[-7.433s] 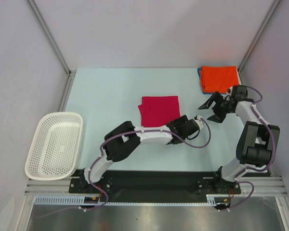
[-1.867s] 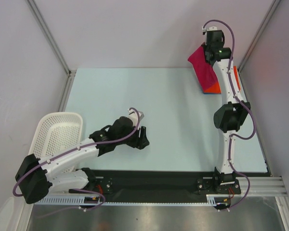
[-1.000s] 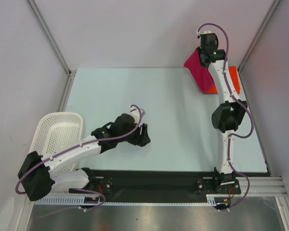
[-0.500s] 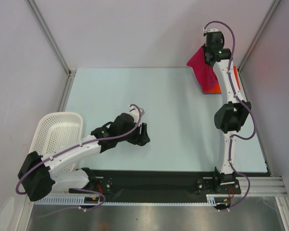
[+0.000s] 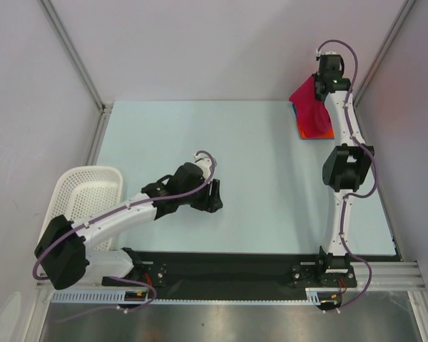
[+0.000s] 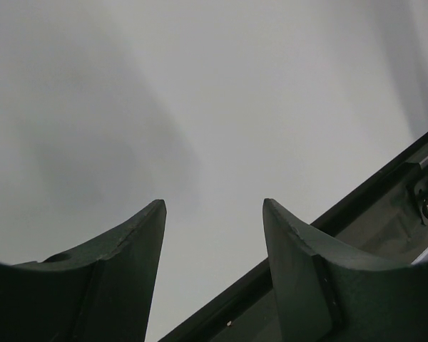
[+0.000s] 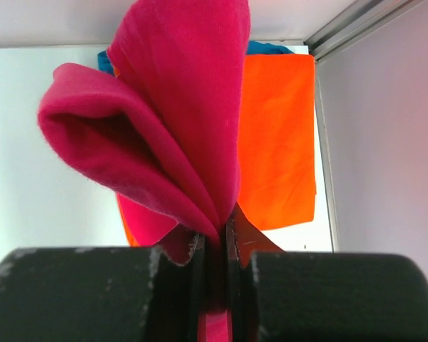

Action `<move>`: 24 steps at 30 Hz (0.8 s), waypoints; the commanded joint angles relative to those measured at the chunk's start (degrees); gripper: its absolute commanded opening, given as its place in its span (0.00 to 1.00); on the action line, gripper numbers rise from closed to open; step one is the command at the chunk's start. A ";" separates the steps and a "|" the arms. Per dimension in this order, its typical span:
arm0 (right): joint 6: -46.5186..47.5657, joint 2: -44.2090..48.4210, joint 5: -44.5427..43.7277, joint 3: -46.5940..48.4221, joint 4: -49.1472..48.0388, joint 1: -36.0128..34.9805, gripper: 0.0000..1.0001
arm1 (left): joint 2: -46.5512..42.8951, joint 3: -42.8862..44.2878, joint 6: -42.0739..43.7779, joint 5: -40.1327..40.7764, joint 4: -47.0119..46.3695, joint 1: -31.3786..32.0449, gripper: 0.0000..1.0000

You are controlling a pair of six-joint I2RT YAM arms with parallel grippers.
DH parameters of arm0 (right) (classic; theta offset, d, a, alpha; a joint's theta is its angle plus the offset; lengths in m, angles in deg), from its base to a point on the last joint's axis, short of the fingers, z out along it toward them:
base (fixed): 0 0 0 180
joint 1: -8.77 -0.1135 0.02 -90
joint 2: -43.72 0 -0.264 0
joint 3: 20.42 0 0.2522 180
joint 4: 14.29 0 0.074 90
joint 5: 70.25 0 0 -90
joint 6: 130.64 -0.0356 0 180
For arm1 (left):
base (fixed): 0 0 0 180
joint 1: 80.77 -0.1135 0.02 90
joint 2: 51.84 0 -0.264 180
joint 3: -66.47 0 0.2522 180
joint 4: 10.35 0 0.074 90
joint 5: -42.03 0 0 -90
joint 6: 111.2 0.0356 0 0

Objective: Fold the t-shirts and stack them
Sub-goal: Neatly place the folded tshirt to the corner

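My right gripper (image 7: 215,235) is shut on the folded crimson t-shirt (image 7: 178,114), which hangs from it above the back right corner of the table (image 5: 310,107). Under it lies the folded orange t-shirt (image 7: 278,142), with a blue t-shirt (image 7: 271,48) showing only as a thin edge beneath. In the top view just a strip of orange t-shirt (image 5: 315,133) and of blue t-shirt (image 5: 295,108) shows. My left gripper (image 5: 212,198) stands open and empty low over the table's middle, left fingertip (image 6: 153,214) and right one well apart.
A white perforated basket (image 5: 82,203) sits at the left front edge, partly under my left arm. The pale table (image 5: 257,185) is walled in by grey panels with metal corner posts. The black front rail (image 6: 385,192) shows in the left wrist view.
My right arm has swung the crimson t-shirt rightward, over the orange and blue stack. The left arm has shifted to the left, its gripper still open.
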 commanded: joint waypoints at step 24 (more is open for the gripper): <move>1.70 -17.61 -1.30 4.75 -20.94 10.36 0.26 | 7.37 7.11 0.82 0.14 6.17 -1.17 0.61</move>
